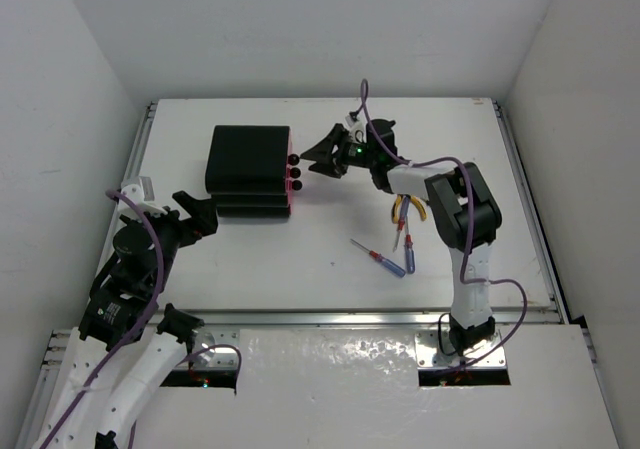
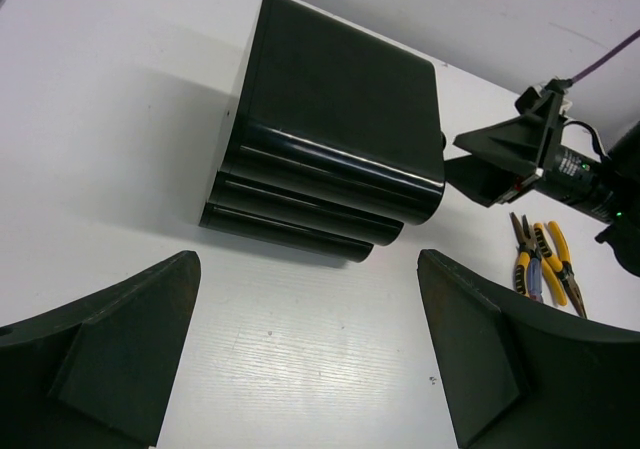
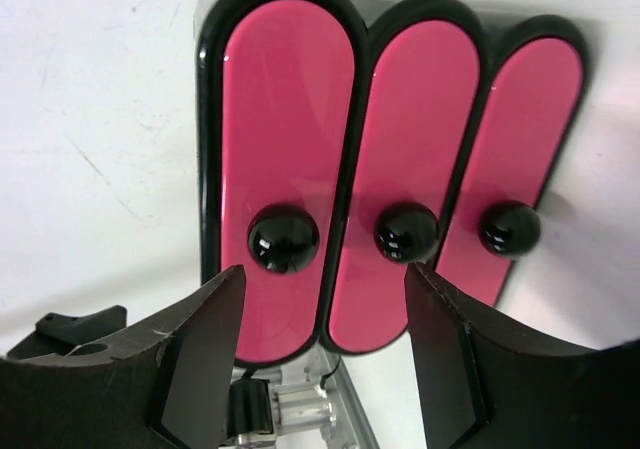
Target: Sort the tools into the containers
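The containers are three drawers of a black chest (image 1: 250, 167) (image 2: 340, 129). Their pink fronts (image 3: 285, 139) face right, each with a round black knob (image 3: 283, 237). My right gripper (image 1: 318, 157) (image 3: 325, 277) is open just in front of the knobs, with nothing between its fingers. It also shows in the left wrist view as the right gripper (image 2: 500, 154). My left gripper (image 1: 200, 214) (image 2: 308, 264) is open and empty over bare table, near the chest's left front corner. Yellow-handled pliers (image 1: 408, 207) (image 2: 545, 259) and screwdrivers with red-and-blue handles (image 1: 409, 256) lie to the right, under the right arm.
White walls close in the table on the left, back and right. A metal rail (image 1: 350, 317) runs along the near edge. A purple cable (image 1: 365, 109) loops above the right wrist.
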